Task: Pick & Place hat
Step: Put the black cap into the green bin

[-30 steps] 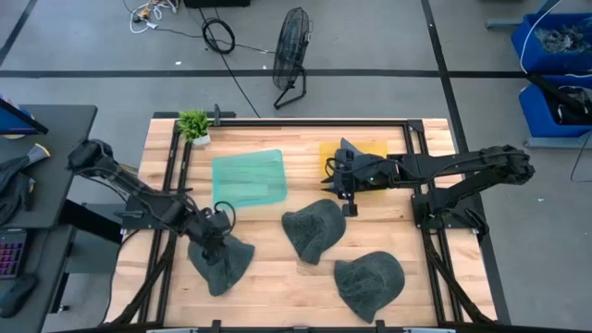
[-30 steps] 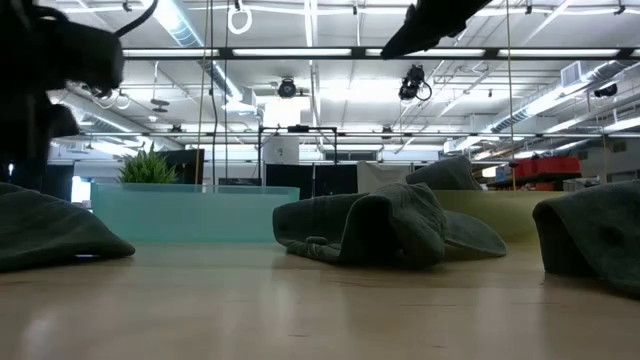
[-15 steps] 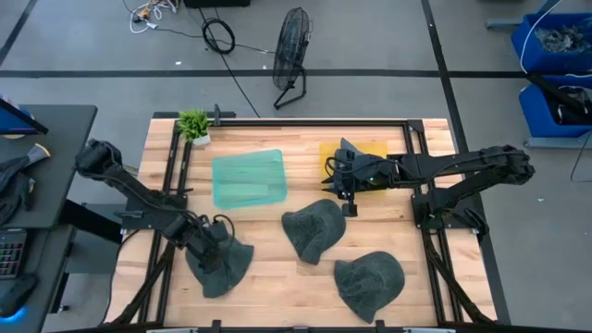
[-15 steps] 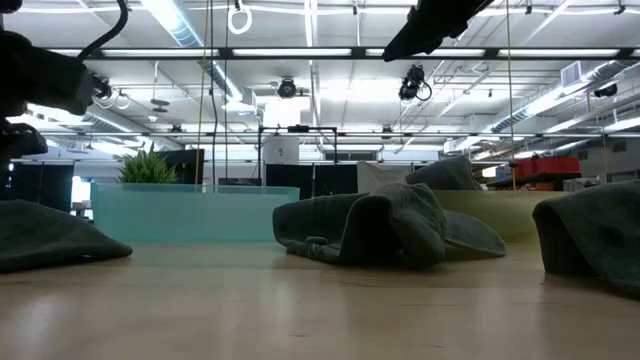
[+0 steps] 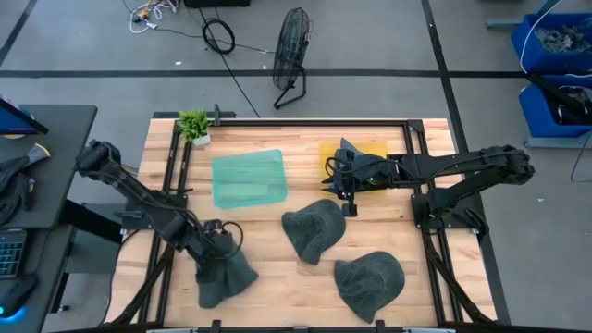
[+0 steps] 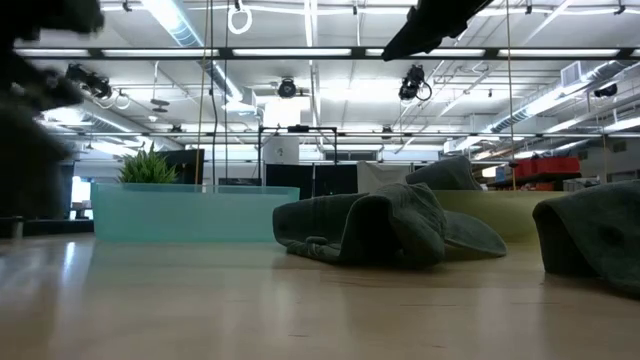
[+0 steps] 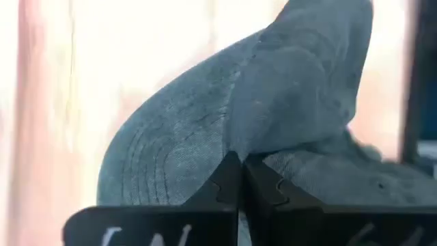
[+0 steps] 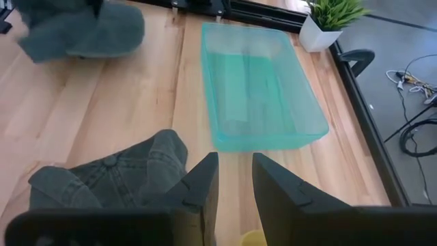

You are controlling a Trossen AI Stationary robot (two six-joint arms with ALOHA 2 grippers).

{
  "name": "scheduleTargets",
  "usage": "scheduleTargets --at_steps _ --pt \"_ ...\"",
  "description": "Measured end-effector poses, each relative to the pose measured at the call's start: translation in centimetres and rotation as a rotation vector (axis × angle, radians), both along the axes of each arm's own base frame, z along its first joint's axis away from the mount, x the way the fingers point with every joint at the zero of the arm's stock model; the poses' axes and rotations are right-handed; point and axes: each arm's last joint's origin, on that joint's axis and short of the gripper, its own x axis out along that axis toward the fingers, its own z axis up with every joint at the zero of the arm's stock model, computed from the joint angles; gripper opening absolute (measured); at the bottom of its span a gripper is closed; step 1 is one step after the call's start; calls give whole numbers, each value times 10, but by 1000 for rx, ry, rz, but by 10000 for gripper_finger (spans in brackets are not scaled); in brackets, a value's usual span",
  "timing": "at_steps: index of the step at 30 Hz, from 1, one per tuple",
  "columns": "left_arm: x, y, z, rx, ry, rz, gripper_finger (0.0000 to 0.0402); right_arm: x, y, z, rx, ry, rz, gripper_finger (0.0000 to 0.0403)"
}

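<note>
The left gripper point(image 5: 215, 252) is seen with its fingers point(image 7: 235, 188) pinched together on a fold of the hat point(image 5: 225, 276), which hangs from them at the table's near left part. The teal bin point(image 5: 248, 178), judged the likely target, lies beyond this gripper, toward the far edge and slightly to its right; the left arm is the nearer one. The right gripper point(image 8: 229, 179) waits narrowly parted, above a second hat point(image 5: 313, 229), a yellow bin point(image 5: 378, 150) behind it. A third hat point(image 5: 370, 277) lies nearer. No legible writing is found.
</note>
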Motion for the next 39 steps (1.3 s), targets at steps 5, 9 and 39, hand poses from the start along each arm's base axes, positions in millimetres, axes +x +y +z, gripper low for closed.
scheduleTargets --at_steps 5,9,39 --pt "8 -3 48 211 -133 -304 5 0 0 0 -5 1 4 93" --pt "10 2 81 521 -233 -591 4 0 0 0 -32 5 23 93" --pt "66 211 53 1193 -22 -1189 12 0 0 0 -82 13 58 93"
